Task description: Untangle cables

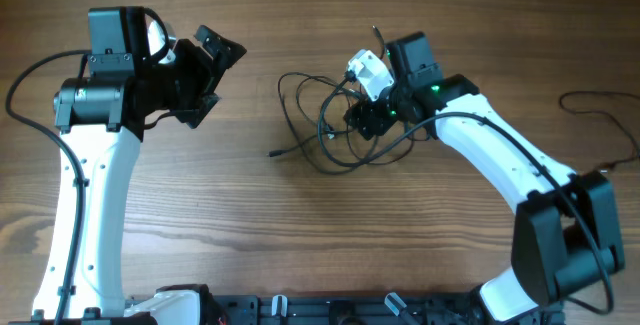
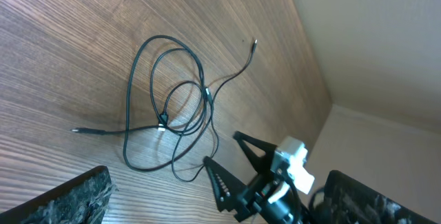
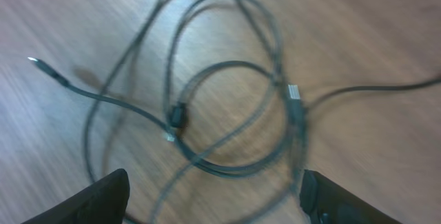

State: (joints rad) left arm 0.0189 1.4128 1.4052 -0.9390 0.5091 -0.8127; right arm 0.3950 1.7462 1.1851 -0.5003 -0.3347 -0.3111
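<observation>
cables (image 2: 164,119) tangled, loose on desk (image 1: 300,225) | right fingers (image 3: 103,200) spread over knot, gripping nothing, likely choosing a strand | left fingers (image 1: 222,49) open, parked well clear

The left arm (image 1: 85,195) stands along the left side with its wrist turned inward and its jaws spread wide. The right arm (image 1: 490,150) reaches toward the middle, wrist tipped downward, jaws parted wide
</observation>
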